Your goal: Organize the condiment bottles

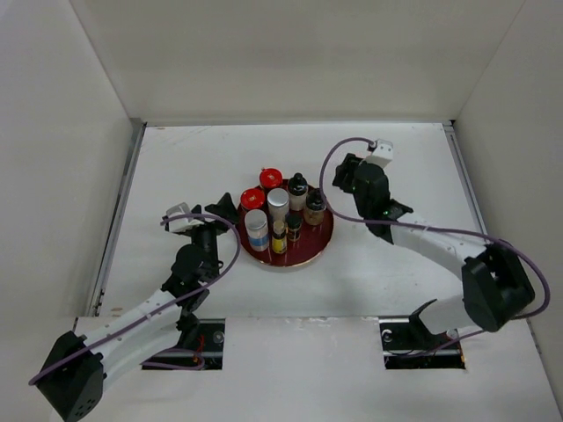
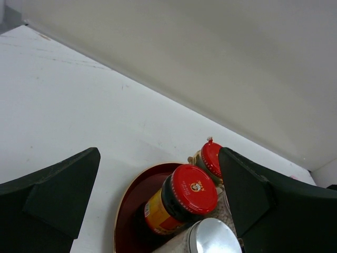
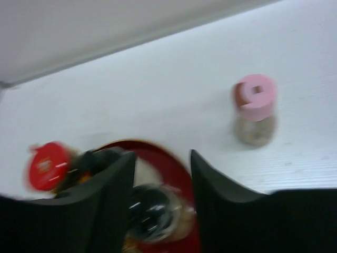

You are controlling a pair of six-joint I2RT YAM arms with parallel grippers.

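Observation:
A round dark red tray (image 1: 324, 241) holds several condiment bottles: two red-lidded dark jars (image 1: 272, 178) (image 1: 252, 199), a silver-white cylinder (image 1: 278, 200), a blue-labelled white cylinder (image 1: 256, 228), three black-capped bottles (image 1: 297, 186) (image 1: 315, 204) and a slim yellow-labelled one (image 1: 279, 236). My left gripper (image 1: 223, 206) is open at the tray's left rim. In the left wrist view the left gripper (image 2: 158, 158) frames a red-lidded jar (image 2: 189, 188). My right gripper (image 1: 338, 181) (image 3: 162, 155) is partly open over the table, beyond the tray's back right rim. A pink-capped bottle (image 3: 255, 108) stands on the table outside the tray.
White walls close the table on the left, back and right. The pink-capped bottle does not show in the top view. The right arm (image 1: 440, 242) stretches across the table's right half. Cables loop off both wrists.

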